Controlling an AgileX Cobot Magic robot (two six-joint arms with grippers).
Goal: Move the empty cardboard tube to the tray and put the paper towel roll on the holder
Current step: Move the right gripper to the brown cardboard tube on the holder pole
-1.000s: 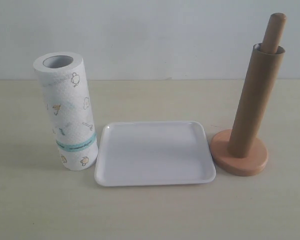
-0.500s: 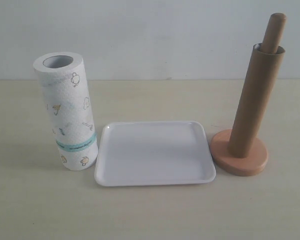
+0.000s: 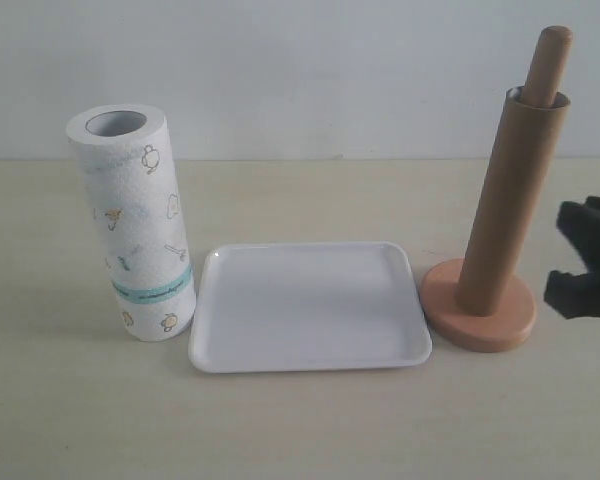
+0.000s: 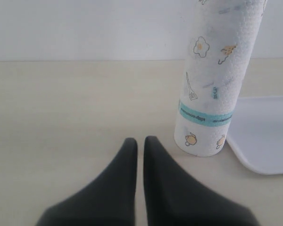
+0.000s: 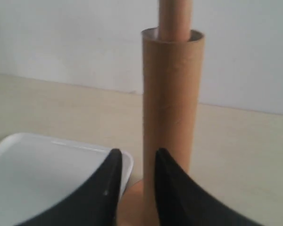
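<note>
sitting over the dowel of the holder (image 3: 495,328), the tube (image 3: 508,200) stands upright at the right of the counter (image 3: 300,430), with the dowel's rounded top poking out above it. the right hand (image 5: 135,156) hangs near the tube, its fingers a narrow gap apart, holding and touching nothing. the left hand (image 4: 139,141) is all but closed, only a thin slit between its fingers, empty, near the roll (image 4: 212,84). the roll stands upright just left of the tray (image 3: 310,366).

Pale table (image 3: 280,430), upright paper towel roll (image 3: 135,230), white tray (image 3: 310,305), wooden holder (image 3: 500,325)
</note>
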